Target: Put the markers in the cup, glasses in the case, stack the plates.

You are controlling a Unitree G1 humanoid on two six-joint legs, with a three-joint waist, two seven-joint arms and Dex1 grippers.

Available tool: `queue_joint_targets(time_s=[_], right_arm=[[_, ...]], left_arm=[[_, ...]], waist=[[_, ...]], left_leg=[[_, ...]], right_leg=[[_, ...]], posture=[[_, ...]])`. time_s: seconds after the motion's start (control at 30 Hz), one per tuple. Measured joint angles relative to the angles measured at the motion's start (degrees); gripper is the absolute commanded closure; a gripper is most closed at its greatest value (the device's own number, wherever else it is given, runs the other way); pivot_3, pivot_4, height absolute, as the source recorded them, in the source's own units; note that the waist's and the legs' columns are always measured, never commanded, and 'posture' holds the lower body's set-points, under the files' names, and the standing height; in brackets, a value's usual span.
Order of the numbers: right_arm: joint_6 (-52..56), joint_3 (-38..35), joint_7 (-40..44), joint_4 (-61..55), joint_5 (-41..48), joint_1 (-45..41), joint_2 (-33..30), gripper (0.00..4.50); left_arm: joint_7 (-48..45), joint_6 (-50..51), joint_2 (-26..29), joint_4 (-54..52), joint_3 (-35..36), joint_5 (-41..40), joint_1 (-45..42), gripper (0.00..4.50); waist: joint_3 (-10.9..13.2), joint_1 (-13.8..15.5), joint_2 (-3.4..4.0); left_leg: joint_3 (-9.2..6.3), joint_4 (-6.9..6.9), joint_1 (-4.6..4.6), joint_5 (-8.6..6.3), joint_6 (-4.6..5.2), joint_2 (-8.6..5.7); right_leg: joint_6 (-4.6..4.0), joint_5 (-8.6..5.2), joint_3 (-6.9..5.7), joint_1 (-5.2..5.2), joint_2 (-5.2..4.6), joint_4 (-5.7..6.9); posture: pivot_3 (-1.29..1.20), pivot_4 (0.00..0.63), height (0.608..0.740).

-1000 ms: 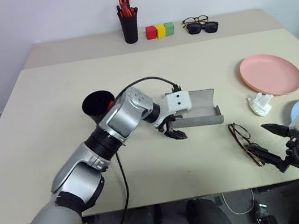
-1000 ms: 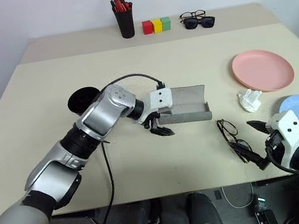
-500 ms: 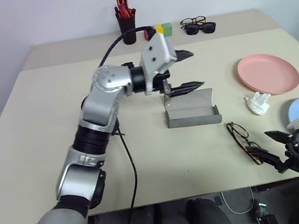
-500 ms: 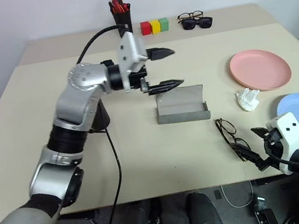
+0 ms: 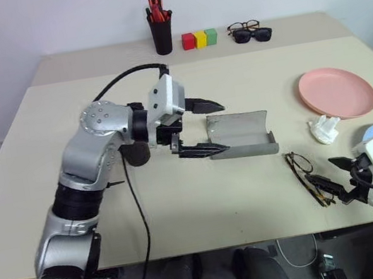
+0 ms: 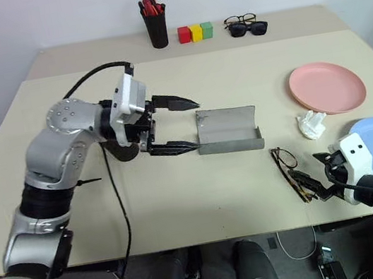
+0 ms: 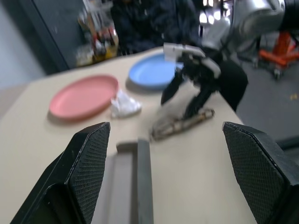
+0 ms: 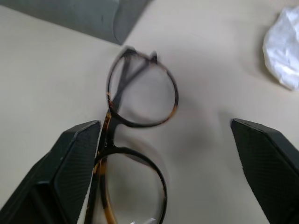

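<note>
- Your right gripper point(image 6: 317, 185) sits low at the table's near edge with jaws spread wide and empty — the glasses point(image 6: 289, 172) lie just ahead of it, so it looks lined up for a pick.
- The case point(image 6: 228, 130) lies open mid-table, ready to receive them.
- Your left gripper point(image 5: 199, 127) hangs beside the case, fingers wide, holding nothing.
- The right wrist view shows you the glasses' round lenses between the fingers point(image 8: 70, 168) — the head views give only thin rims.
- The cup point(image 5: 134, 155) hides behind the left arm.
</note>
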Motion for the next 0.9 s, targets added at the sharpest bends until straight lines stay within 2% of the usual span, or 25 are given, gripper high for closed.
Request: queue_joint_targets(time_s=[0.1,0.23,0.33,0.67,0.9], right_arm=[[-0.33,0.47,0.82,0.79,-0.26,-0.49,-0.06,0.00],[-0.35,0.88,1.75,1.42,-0.39,-0.83,-0.34,0.00],[-0.11,0.97,1.95,2.21,-0.57,-1.49,-0.54,0.00],[3.91,1.03,3.98,1.97,1.09,-1.13,-1.50,0.00],[5.13,1.09,4.35,1.58,1.56,-1.70,-1.93,0.00]], left_arm=[[-0.19,0.88,2.31,-2.66,0.02,-0.14,1.45,0.56],[-1.10,5.33,9.36,-7.60,1.61,-2.34,4.60,0.56],[-0.41,8.53,12.14,-11.43,3.59,-4.50,6.59,0.56],[4.19,10.62,16.01,-18.85,4.76,-6.04,19.11,0.56],[6.40,10.22,16.93,-20.64,6.19,-6.12,21.48,0.56]], waist=[[0.00,0.01,0.01],[0.00,-0.06,0.02],[0.00,0.05,0.02],[0.01,0.02,0.04],[0.02,-0.03,0.05]], left_leg=[[0.00,0.00,0.01,-0.03,-0.06,0.00],[0.00,-0.02,0.00,-0.08,-0.13,0.01],[0.00,-0.02,0.02,-0.09,-0.15,0.01],[0.00,-0.12,0.01,-0.09,-0.15,0.01],[0.01,-0.12,0.01,-0.11,-0.16,0.01]], right_leg=[[0.00,0.00,0.00,0.01,0.00,0.00],[-0.01,0.00,0.01,-0.02,0.00,0.00],[-0.01,-0.01,0.01,-0.02,-0.01,-0.04],[-0.02,-0.01,0.01,-0.03,-0.01,-0.08],[-0.02,-0.01,0.04,-0.05,-0.02,-0.16]], posture=[[0.00,0.150,0.740],[0.00,0.150,0.740],[0.00,0.150,0.740],[0.00,0.150,0.740],[0.00,0.150,0.740]])
